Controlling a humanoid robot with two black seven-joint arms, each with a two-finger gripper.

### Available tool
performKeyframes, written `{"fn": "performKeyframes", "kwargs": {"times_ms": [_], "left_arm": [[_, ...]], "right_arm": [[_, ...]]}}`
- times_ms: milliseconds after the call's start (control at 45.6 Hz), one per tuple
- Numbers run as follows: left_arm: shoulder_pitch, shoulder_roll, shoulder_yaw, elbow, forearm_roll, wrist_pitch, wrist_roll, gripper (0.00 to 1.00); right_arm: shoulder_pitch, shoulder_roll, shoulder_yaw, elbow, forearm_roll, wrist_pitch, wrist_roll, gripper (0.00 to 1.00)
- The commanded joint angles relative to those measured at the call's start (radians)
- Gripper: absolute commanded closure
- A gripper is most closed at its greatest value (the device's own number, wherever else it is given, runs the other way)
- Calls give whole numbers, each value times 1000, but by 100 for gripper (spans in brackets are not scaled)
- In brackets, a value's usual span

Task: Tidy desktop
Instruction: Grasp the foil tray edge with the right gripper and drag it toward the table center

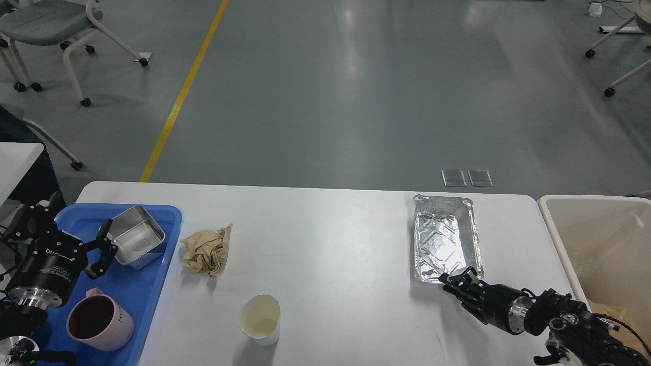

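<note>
Now | crinkled rectangular foil tray [446,245] | glossy white desktop [325,254]

Bright, even overhead light glares off the floor [356,76]; sharp focus, soft shadows.

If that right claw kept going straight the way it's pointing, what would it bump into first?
Most likely the foil tray: the right gripper points up and left, its tips already at the tray's near rim. Contact can't be judged.
</note>
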Motion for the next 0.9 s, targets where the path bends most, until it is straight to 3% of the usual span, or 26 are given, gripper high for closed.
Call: {"fn": "performKeyframes", "kwargs": {"times_ms": [0,372,504,701,876], "left_arm": [[0,0,0,0,0,-1,0,3],[8,2,-2,0,0,-4,0,3],[8,2,-2,-1,0,-4,0,3],[8,2,-2,-1,0,-4,0,3],[8,0,-2,-3,0,-3,0,3]], "right_arm": [[-3,-13,0,1,-1,5,30,100],[-9,-95,-57,53,-1,21,45,100],[-3,-193,-101,130,-1,32,58,100],[-4,-391,-109,282,5,147,65,100],[-10,-529,-129,363,20,189,81,100]]}}
